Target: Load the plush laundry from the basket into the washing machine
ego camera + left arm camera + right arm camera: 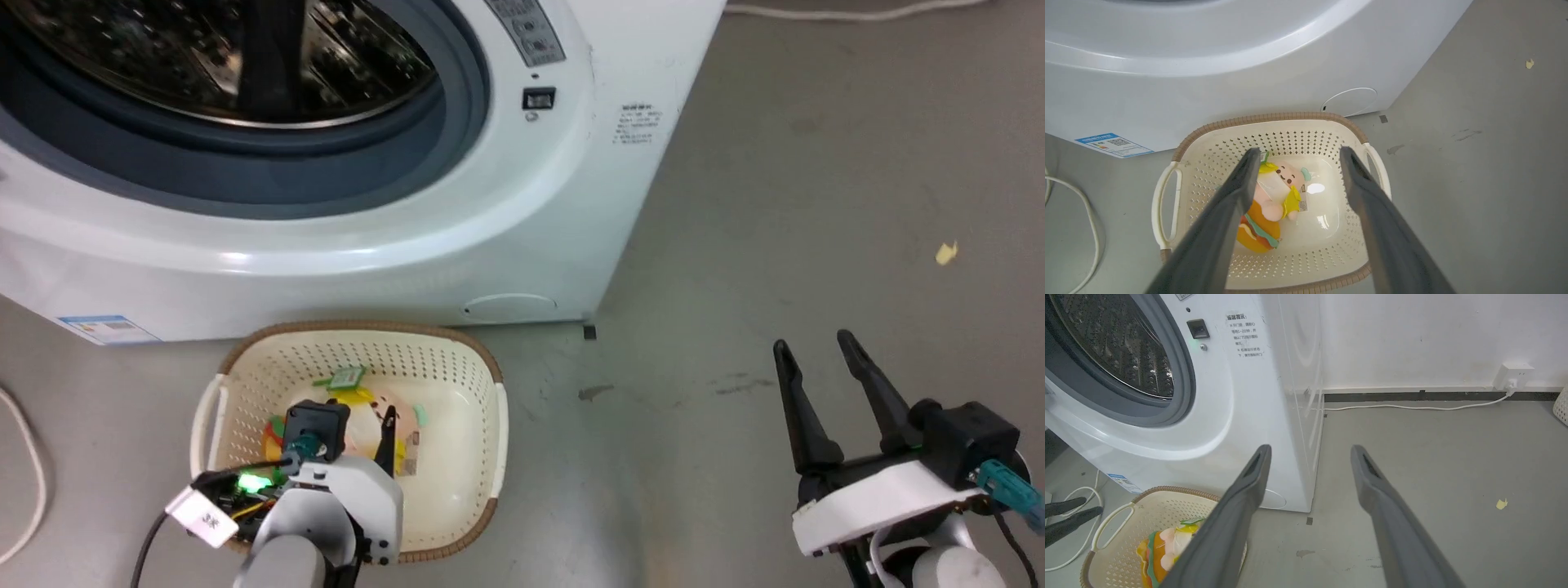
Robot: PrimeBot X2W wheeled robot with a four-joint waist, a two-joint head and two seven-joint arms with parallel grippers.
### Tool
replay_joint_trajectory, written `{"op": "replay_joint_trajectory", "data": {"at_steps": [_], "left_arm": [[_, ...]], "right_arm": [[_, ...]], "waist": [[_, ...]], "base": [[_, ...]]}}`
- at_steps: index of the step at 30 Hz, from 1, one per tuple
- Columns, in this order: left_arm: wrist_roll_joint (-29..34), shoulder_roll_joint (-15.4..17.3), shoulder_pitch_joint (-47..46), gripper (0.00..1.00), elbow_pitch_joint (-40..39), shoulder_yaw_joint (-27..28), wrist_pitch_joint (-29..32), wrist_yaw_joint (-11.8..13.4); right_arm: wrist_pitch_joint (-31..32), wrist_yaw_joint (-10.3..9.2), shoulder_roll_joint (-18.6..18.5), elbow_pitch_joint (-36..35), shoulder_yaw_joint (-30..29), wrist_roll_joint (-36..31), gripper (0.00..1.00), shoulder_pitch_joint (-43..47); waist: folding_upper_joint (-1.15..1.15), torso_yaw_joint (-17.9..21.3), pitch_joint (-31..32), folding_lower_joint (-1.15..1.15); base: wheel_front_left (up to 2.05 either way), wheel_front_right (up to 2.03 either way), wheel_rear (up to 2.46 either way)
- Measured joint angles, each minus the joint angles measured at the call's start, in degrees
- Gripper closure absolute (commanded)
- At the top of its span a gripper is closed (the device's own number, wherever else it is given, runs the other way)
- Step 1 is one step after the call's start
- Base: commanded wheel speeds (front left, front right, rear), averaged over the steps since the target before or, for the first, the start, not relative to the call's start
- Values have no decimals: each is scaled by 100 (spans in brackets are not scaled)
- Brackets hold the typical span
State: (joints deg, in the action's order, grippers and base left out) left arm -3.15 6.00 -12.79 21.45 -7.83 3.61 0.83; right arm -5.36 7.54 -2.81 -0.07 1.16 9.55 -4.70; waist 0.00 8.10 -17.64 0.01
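The washing machine [522, 229] stands at the back, its steel drum [245, 57] open inside the grey rubber ring [367, 163]. The cream basket [457, 384] sits on the floor just in front of it. Inside lies the plush laundry [1274, 196], a pink-faced doll in yellow beside an orange hamburger. My left gripper [1300, 153] hangs open above the basket, and its left finger crosses in front of the toys without gripping them. Over bare floor to the right, my right gripper [814, 343] stands open and empty. The right wrist view catches the basket [1118, 539] and toys [1163, 547].
A white cable [24, 474] loops on the floor left of the basket. Another cable [1412, 407] runs along the wall to a socket [1513, 373]. A yellow scrap [945, 253] lies on the grey floor at right. A pale perforated object [1562, 404] shows at the far right edge.
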Motion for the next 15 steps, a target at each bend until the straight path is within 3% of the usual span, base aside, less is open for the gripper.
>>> {"op": "replay_joint_trajectory", "data": {"at_steps": [15], "left_arm": [[-216,426,-748,0,980,-99,416,25]], "right_arm": [[-185,0,0,-22,131,431,0,-320]], "waist": [[0,336,-898,0]], "base": [[0,0,0]]}}
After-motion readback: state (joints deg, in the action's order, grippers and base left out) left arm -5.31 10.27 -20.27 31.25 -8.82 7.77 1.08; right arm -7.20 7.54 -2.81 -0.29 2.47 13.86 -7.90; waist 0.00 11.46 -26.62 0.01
